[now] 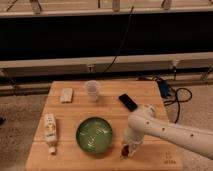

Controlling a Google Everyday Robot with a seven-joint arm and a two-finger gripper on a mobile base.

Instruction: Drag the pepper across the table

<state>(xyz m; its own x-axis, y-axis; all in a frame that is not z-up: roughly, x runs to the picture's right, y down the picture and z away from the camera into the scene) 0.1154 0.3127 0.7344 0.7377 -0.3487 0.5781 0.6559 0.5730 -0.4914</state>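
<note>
The small dark red-brown pepper (125, 149) lies on the light wooden table (65, 159) near its front edge, just right of the green bowl (94, 135). My gripper (127, 146) comes down from the white arm at the right and sits right on the pepper, whose red tip shows below it. The arm covers most of the gripper.
A clear plastic cup (92, 90) stands at the back centre. A black phone (128, 102) lies back right, behind the arm. A pale sponge-like block (66, 95) lies back left. A white bottle (50, 131) lies at the left edge. Cables (172, 95) trail on the floor at right.
</note>
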